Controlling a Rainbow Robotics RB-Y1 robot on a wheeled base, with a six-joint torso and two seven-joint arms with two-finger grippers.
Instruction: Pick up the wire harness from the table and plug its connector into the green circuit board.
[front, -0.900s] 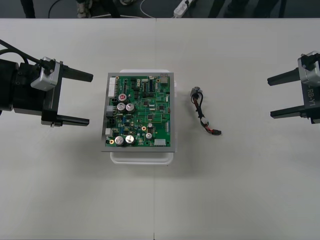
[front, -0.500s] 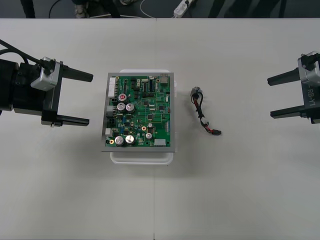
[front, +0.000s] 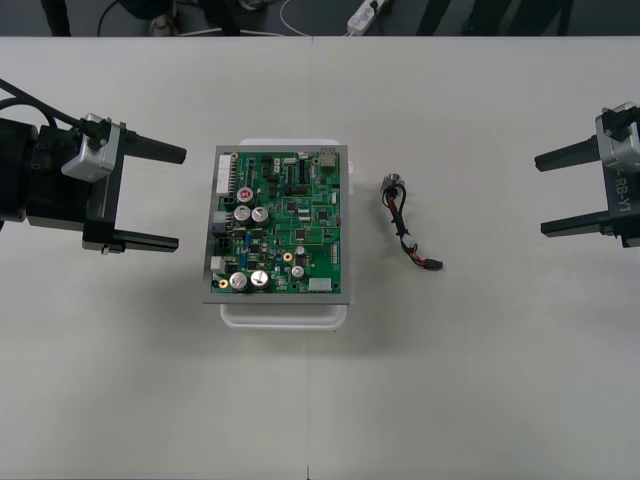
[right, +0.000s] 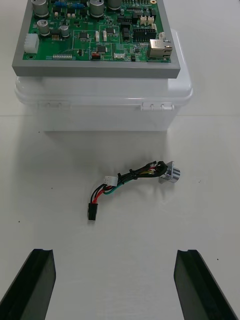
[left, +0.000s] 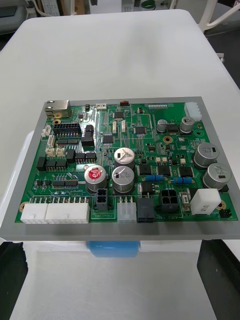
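From above, the left tool (front: 180, 198) waits just left of the green circuit board (front: 280, 222), black fingers spread wide, holding nothing; the right tool (front: 540, 195) waits near the right edge of the table (front: 480, 380), likewise released, well apart from the wire harness (front: 405, 235); the harness lies loose on the matte pale table just right of the board, round metal socket (front: 391, 184) toward the far edge, small black plug (front: 432, 264) nearer, so the pick-up seems not yet begun; the board sits raised on a white base (front: 283, 315), probably to present its connectors; at the right wrist, flat dark fingers (right: 37, 285) frame the harness, thin red, black and green wires curling between flanged socket and blocky plug, apparently lined up for a straight approach; at the left wrist, the board's glossy face carries cylindrical capacitors (left: 125, 156) and boxy white headers above the translucent plastic base.
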